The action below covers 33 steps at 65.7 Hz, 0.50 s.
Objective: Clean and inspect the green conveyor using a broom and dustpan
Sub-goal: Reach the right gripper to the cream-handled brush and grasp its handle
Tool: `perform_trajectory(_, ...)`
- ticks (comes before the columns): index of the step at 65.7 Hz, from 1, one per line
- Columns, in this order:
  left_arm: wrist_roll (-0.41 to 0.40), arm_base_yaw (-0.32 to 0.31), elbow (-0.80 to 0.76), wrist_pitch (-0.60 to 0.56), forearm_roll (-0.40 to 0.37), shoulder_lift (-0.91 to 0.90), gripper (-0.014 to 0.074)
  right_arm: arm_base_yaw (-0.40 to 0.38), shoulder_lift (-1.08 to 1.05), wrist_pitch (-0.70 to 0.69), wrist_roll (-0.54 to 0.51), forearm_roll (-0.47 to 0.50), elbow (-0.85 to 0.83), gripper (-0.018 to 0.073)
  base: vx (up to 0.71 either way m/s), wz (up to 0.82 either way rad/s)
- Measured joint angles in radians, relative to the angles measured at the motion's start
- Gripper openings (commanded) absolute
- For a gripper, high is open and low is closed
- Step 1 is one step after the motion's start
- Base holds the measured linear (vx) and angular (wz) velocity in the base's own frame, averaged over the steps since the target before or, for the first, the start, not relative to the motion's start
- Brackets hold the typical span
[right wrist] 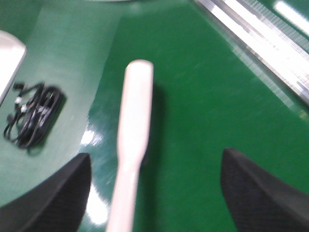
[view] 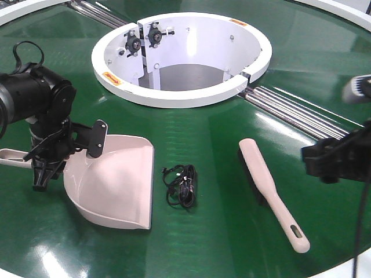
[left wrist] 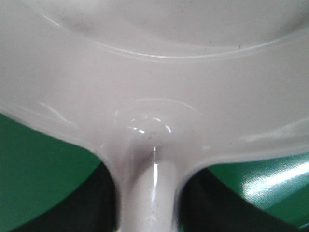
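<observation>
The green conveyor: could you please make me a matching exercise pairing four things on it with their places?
Things
1. dustpan
2. broom
3. black cable bundle
4. chrome roller rods

Places
A. between the two pink tools
B. running right from the white collar
C. handle at the left gripper
D. below the open right gripper

Pairs: 1-C, 2-D, 3-A, 4-B

Coiled black cable [view: 182,186] lying between dustpan [view: 119,188] and broom [view: 264,176], open green conveyor [view: 220,243] either side of the broom, white collar [view: 174,97] rising behind.
</observation>
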Motion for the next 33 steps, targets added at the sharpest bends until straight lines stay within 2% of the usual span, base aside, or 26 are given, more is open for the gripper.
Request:
perform_trajectory(23, 0.000, 0.000, 0.000, 0.001, 0.000, 0.000, -0.0006, 0.113, 0.345, 0.189, 0.012, 0.001, -0.208, 0.0568, 0.00, 0.00)
perform_trajectory(33, 0.000, 0.000, 0.000, 0.002, 0.000, 0.000, -0.0006, 0.118, 0.484, 0.263, 0.026, 0.004, -0.281, 0.0568, 0.00, 0.00)
